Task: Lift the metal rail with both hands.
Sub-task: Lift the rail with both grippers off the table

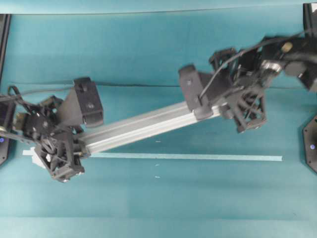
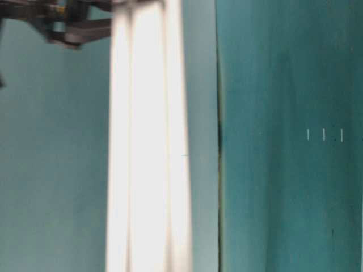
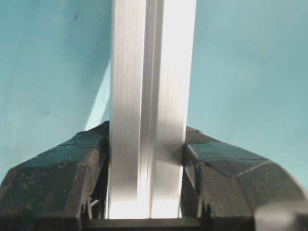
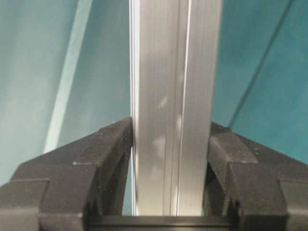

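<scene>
Two pincers hold the metal rail [image 1: 148, 124] near its ends above the counter [image 1: 148, 208] | left pincer [image 3: 147, 159] clamped on rail | right pincer [image 4: 171, 144] clamped on rail | stiff, smooth, likely slippery; grip both ends evenly.

No words, numbers, labels or signs to read anywhere here, in any of the four views.
</scene>
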Robot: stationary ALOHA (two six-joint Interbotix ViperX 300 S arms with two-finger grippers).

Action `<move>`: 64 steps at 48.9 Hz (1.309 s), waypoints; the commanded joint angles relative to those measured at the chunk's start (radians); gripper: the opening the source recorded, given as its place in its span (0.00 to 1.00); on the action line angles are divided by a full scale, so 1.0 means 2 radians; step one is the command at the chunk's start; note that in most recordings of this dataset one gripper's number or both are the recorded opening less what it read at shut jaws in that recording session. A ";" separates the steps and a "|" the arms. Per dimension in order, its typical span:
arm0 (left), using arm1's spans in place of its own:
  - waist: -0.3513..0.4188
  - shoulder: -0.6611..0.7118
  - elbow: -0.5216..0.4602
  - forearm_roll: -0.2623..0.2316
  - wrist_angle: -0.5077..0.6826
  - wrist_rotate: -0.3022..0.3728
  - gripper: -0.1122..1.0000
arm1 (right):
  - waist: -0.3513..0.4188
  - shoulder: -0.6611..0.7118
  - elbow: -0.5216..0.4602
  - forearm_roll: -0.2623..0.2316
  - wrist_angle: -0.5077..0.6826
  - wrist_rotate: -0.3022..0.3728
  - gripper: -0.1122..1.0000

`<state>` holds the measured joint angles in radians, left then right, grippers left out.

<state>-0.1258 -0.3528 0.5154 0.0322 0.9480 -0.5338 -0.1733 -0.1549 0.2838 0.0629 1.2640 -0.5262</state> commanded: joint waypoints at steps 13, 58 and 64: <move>0.010 -0.009 -0.127 -0.002 0.097 0.001 0.39 | 0.002 -0.009 -0.123 -0.001 0.057 0.018 0.49; 0.011 0.043 -0.309 -0.001 0.272 0.023 0.39 | 0.026 -0.022 -0.212 -0.024 0.104 0.068 0.49; 0.012 0.048 -0.324 -0.001 0.279 0.023 0.39 | 0.027 -0.025 -0.213 -0.024 0.104 0.068 0.49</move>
<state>-0.1212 -0.2562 -0.0736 0.0261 1.5171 -0.4847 -0.1365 -0.1933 -0.1012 0.0123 1.4880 -0.4142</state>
